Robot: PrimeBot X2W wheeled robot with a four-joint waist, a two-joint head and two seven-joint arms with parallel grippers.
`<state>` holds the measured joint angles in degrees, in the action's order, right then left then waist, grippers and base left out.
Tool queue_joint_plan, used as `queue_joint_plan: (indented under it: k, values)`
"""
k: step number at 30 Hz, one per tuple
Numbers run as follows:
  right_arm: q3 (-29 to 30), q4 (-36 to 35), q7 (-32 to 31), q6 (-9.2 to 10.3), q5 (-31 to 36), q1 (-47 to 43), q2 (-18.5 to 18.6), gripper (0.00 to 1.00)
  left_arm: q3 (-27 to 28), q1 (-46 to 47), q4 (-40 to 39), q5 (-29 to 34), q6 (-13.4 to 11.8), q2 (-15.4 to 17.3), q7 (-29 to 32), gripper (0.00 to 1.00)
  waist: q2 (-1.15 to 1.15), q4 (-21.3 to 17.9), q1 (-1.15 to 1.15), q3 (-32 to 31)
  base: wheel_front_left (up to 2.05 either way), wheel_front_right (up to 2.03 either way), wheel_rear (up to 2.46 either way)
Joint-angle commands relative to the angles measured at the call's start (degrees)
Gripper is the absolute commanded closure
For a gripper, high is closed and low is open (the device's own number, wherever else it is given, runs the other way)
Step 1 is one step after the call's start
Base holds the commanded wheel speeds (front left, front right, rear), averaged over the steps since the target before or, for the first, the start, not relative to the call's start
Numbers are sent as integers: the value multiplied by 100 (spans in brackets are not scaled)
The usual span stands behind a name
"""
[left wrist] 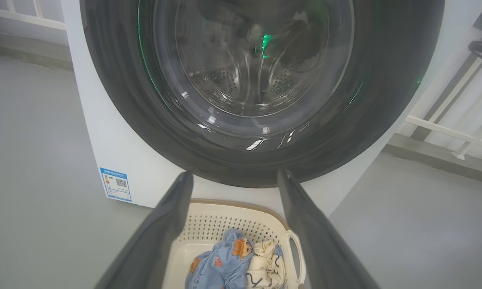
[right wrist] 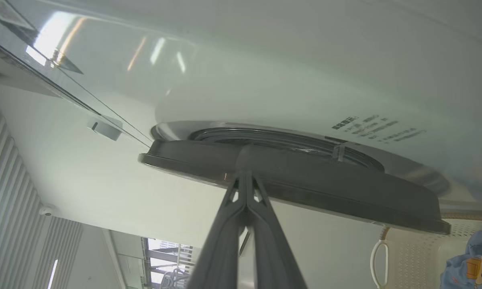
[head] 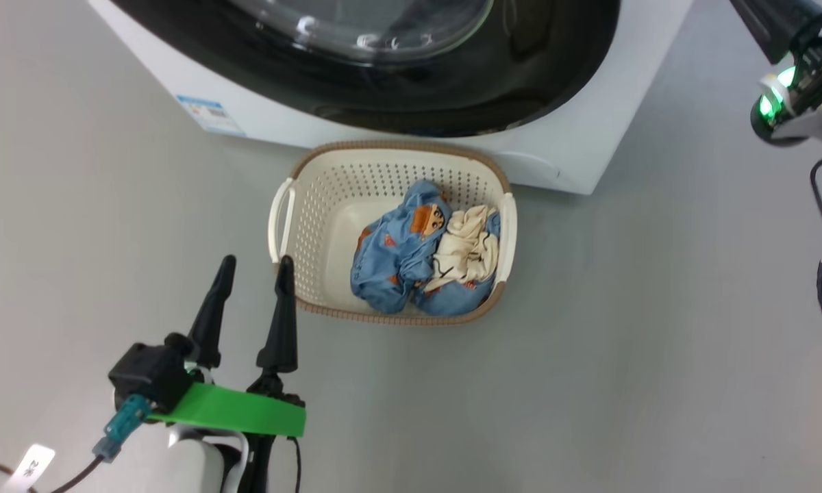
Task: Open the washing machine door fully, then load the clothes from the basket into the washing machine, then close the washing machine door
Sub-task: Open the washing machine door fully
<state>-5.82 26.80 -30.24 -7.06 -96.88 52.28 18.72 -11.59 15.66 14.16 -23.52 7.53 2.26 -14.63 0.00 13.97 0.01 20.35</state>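
While the big white boxy front-loading washing machine (left wrist: pixel 116 136) ahead of both hands has its large round door (left wrist: pixel 385 100), glossy black in the rim and bulging clear glass in the middle, lying against its front or at most barely ajar, I judge the step in hand to be the opening swing, with nothing loaded yet. To do it well, the right hand (right wrist: pixel 245 176) needs its tips caught behind the rim's lip, not sliding on the gloss, and its pull should follow the door's arc about the hinge until the door stands fully back. That hand's two dark fingers are pressed together on nothing, tips right at the rim's edge; whether they hook behind it I cannot tell. Just beyond the left hand (head: pixel 257 263), close under the door, the small cream perforated plastic basket (head: pixel 329 219) with its brown woven-look rim sits on the grey floor (head: pixel 623 356), so the swing should clear it. In its half farther from that hand lie the light blue garment (head: pixel 390 260) with orange cartoon prints and the cream garment (head: pixel 466 250) with black line drawings, touching. The left hand hangs spread wide and empty.
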Motion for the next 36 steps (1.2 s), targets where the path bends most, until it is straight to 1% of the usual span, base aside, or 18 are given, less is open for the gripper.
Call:
queue_joint_plan:
  k: [1, 9, 18, 28, 36]
  values:
    - [-72, -74, -161, -43, -36, 256, 48, 100, 92, 165, -132, -92, -4, 64, -37, 0, 0, 206, -1, 323, 0, 0, 0]
    - [-131, 190, -562, -43, 94, 890, 15, 100, -140, 412, -196, -268, -4, 63, -37, 0, 0, 386, -1, 715, 0, 0, 0]
    - [-211, 327, -724, -43, 291, 1250, -37, 100, -233, 557, -224, -386, -4, 63, -37, 0, 0, 507, -1, 954, 0, 0, 0]
    - [-290, 440, -893, -43, 418, 1421, -102, 100, -295, 619, -215, -515, -4, 62, -37, 0, 0, 584, -1, 1015, 0, 0, 0]
    - [-404, 385, -1187, -43, 386, 1134, -275, 100, -250, 529, -151, -460, -4, 62, -37, 0, 0, 494, -1, 734, 0, 0, 0]
